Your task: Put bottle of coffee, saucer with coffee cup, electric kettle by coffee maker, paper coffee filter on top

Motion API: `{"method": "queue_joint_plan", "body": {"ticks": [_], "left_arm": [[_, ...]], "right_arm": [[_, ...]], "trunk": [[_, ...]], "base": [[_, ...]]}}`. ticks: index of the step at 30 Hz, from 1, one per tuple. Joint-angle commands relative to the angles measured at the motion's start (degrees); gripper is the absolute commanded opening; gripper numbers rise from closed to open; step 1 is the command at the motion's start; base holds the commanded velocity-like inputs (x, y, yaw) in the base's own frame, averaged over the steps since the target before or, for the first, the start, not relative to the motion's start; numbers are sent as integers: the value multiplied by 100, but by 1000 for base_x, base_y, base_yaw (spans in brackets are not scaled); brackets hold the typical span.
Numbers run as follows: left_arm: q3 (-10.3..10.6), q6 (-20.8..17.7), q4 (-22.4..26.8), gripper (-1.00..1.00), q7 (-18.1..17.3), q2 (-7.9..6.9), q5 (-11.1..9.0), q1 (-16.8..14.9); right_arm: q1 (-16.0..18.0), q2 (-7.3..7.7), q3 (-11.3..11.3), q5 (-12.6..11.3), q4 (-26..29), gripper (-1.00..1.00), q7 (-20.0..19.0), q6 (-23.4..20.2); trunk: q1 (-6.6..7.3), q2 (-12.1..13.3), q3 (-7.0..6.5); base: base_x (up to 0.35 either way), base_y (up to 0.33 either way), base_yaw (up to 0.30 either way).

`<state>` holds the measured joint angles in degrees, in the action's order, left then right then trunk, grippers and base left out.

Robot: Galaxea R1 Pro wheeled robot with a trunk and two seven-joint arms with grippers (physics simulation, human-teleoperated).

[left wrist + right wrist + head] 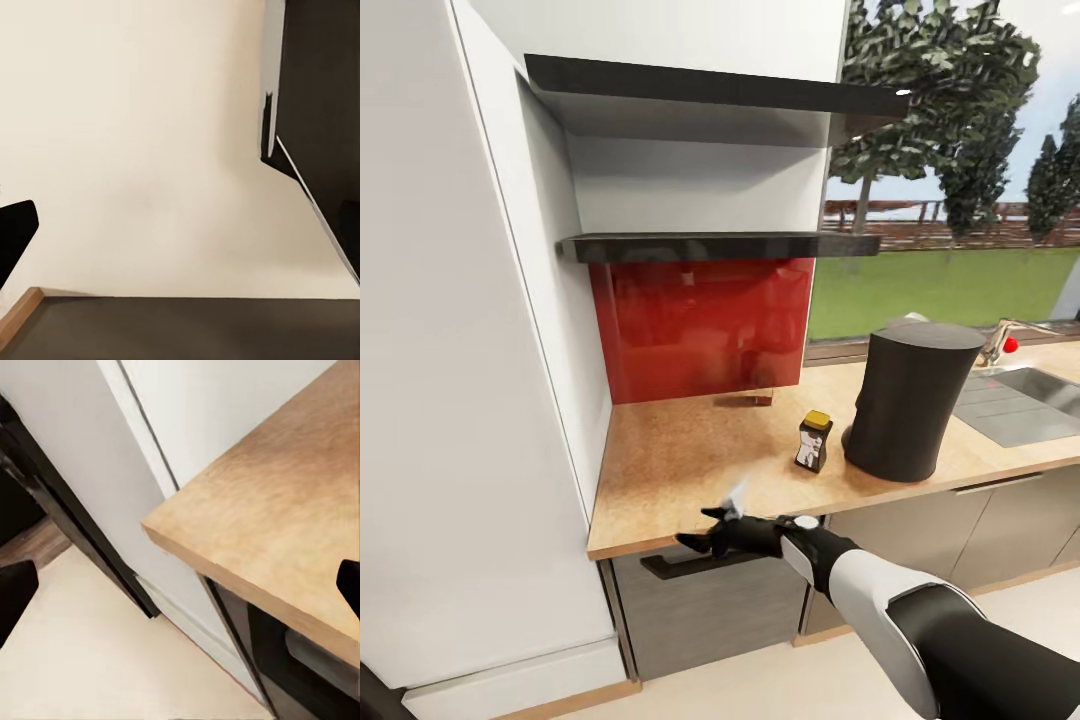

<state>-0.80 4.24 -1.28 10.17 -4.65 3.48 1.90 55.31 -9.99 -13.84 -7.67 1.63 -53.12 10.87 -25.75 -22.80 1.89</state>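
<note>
Head view: right gripper (722, 528) open and empty, left of coffee maker (910, 398); next, draw the arm back

On the table (680, 450), the coffee maker (908, 400) stands near the front edge, left of the sink (1020, 400). The bottle (814, 441) stands just beside it on its left. Two shelves (710, 246) hang above the table's back left corner, one over the other.
</note>
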Motion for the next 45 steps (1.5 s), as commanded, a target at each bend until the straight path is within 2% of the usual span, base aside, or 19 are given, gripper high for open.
{"method": "queue_joint_plan", "body": {"ticks": [1,3,5,6,11,14,16,17,20,23,26,27,30,31,34,37,44,45], "left_arm": [[-9,50,-13,100,20,-12,79,-5],[-8,65,-13,100,20,-18,129,-5],[-8,68,-13,100,21,-18,140,-5],[-8,73,-13,100,22,-22,146,-5],[-8,76,-13,100,28,-19,152,2],[-4,77,-13,100,28,-7,152,3],[-1,77,-13,100,29,2,151,3],[-2,77,-13,100,29,11,148,3],[-12,82,-13,100,29,34,141,3],[-32,99,-13,100,29,73,137,3],[-34,224,-13,100,29,180,131,2],[-34,281,1,100,24,226,129,-5],[-43,312,203,100,21,301,106,-11],[-65,308,347,100,22,330,88,-13],[-93,283,414,100,27,345,77,-9],[-97,263,392,100,28,343,74,0],[-87,265,336,100,29,337,65,20],[-87,305,34,100,29,340,-105,21]], "right_arm": [[-117,0,-40,-47,-15,100,-495,-195],[-388,0,-42,-36,-20,100,-1107,-392],[-592,0,-45,-23,-21,100,-1286,-440],[-831,0,-47,12,-22,100,-1370,-461],[-1517,0,-49,118,-22,100,-1300,-464],[-1953,0,-49,136,-24,100,-813,-477],[-2222,0,-49,140,-23,100,-351,-481],[-2447,0,-49,142,-28,100,283,-484],[-2753,159,-50,143,-30,100,1493,-507],[-3105,267,-49,126,-26,100,2924,-664],[-3366,308,-29,68,-23,100,4263,-872],[-3474,348,-17,-27,-23,100,4640,-924],[-3595,384,-9,-426,-22,100,4914,-967],[-3636,407,-7,-834,-22,100,5001,-981],[-3658,505,-10,-1262,-20,100,5049,-983],[-3664,534,-20,-1419,-15,100,5068,-975],[-3667,534,-16,-1470,-8,100,5070,-976],[-3667,508,-20,-1458,-13,100,5041,-973]], "trunk": [[-4,-12,11],[-4,-12,11],[-4,-12,11],[-4,-12,11],[-4,-12,11],[-4,-12,11],[-4,-12,11],[-4,-12,11],[-4,-12,11],[-4,-12,11],[-4,-12,11],[-4,-12,11],[-4,-12,11],[-4,-12,11],[-4,-12,11],[-4,-12,11],[-4,-12,11],[-4,-12,11]], "base": [[0,0,0],[0,0,0],[0,0,0],[0,0,0],[0,0,0],[0,0,0],[0,0,0],[0,0,0],[0,0,0],[0,0,0],[0,0,0],[0,0,0],[0,0,0],[0,0,0],[0,0,0],[0,0,0],[0,0,0],[0,0,-189]]}}
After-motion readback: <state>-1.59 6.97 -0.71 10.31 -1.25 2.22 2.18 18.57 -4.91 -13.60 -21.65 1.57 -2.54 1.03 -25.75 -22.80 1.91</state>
